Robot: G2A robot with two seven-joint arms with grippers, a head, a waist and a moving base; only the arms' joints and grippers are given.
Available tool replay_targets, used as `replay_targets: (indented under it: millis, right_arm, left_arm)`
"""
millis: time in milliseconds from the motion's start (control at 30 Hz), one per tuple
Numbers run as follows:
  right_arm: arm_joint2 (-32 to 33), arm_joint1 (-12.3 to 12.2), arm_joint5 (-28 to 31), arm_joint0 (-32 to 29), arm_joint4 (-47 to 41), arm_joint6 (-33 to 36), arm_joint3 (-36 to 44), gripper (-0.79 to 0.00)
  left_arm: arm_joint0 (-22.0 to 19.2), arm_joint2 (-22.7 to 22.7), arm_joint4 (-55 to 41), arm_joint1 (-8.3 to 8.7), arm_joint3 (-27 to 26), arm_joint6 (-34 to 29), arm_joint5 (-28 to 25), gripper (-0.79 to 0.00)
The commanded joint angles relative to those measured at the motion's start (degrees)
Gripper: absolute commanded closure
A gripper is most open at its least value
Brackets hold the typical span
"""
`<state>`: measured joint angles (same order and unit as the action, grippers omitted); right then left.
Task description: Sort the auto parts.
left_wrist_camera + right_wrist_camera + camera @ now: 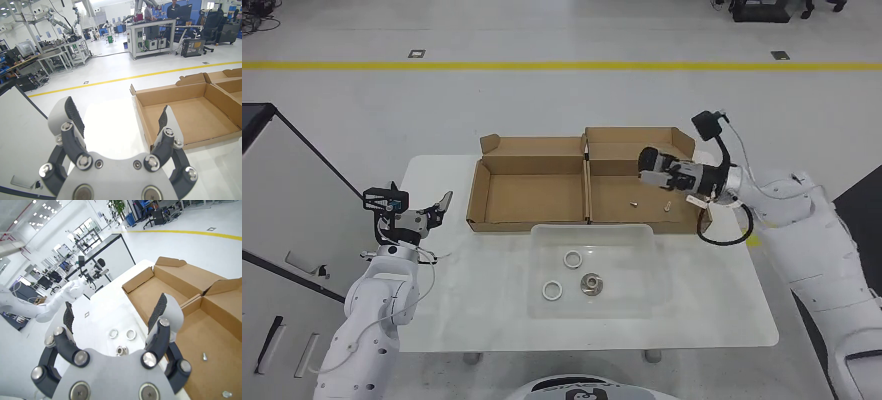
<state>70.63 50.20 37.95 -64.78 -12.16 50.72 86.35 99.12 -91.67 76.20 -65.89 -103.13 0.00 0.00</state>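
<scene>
Sitting on the counter: two open cardboard boxes touching side by side at the far edge, and a clear tray just in front of them.
Left cardboard box: bare floor showing.
Right cardboard box: two small bolts lying apart on its floor.
Tray contents: two metal rings and a flanged metal part, none touching.
Left gripper: jaws released wide, at the counter's left edge.
Right gripper: jaws released wide, above the right cardboard box.

Spread right pincer hangs above the right cardboard box.
</scene>
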Motion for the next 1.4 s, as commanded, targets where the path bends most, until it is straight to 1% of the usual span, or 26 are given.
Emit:
replay_targets:
  millis: [0,133,300,467,600,733,1067,1167,1200,1267,1300,1367]
  right_arm:
    - [3.0,-0.7,0.0,-3.4,-2.0,1.0,1.7,-0.785]
    - [8.6,-1.8,0.5,-9.9,-7.3,2.6,3.5,-0.785]
    - [14.8,-2.8,1.4,-16.4,-14.0,4.7,4.3,-0.785]
    - [20.2,-3.4,2.7,-21.3,-19.9,7.4,4.3,-0.785]
    - [22.9,-3.7,2.9,-24.1,-24.1,10.1,3.6,-0.785]
    - [24.1,-3.7,2.6,-25.3,-28.8,13.0,2.8,-0.785]
    - [24.1,-3.7,2.6,-25.3,-28.8,13.0,2.8,-0.785]
    - [24.1,-3.7,2.6,-25.3,-28.8,13.0,2.8,-0.785]
    - [24.1,-3.7,2.6,-25.3,-28.8,13.0,2.8,-0.785]
    - [24.1,-3.7,2.6,-25.3,-28.8,13.0,2.8,-0.785]
    - [24.1,-3.7,2.6,-25.3,-28.8,13.0,2.8,-0.785]
    - [24.1,-3.7,2.6,-25.3,-28.8,13.0,2.8,-0.785]
  left_arm:
    - [0.0,0.0,0.0,0.00,0.0,0.0,0.0,-0.785]
    - [0.0,0.0,0.0,0.00,0.0,0.0,0.0,-0.785]
    - [0.0,0.0,0.0,0.00,0.0,0.0,0.0,-0.785]
    - [0.0,0.0,0.0,0.00,0.0,0.0,0.0,-0.785]
    - [0.0,0.0,0.0,0.00,0.0,0.0,0.0,-0.785]
    - [0.0,0.0,0.0,0.00,0.0,0.0,0.0,-0.785]
    - [0.0,0.0,0.0,0.00,0.0,0.0,0.0,-0.785]
    - [-0.5,0.0,0.8,0.03,-0.8,-0.5,-0.6,-0.785]
    - [-0.9,0.1,2.7,0.13,-1.5,-1.2,-1.3,-0.785]
    - [-1.6,-0.2,5.8,0.42,-3.4,-5.2,-3.4,-0.785]
    - [-2.0,-0.3,5.8,0.52,-5.0,-6.9,-5.1,-0.785]
    - [-2.9,-1.0,9.6,0.97,-7.7,-13.7,-8.9,-0.785]
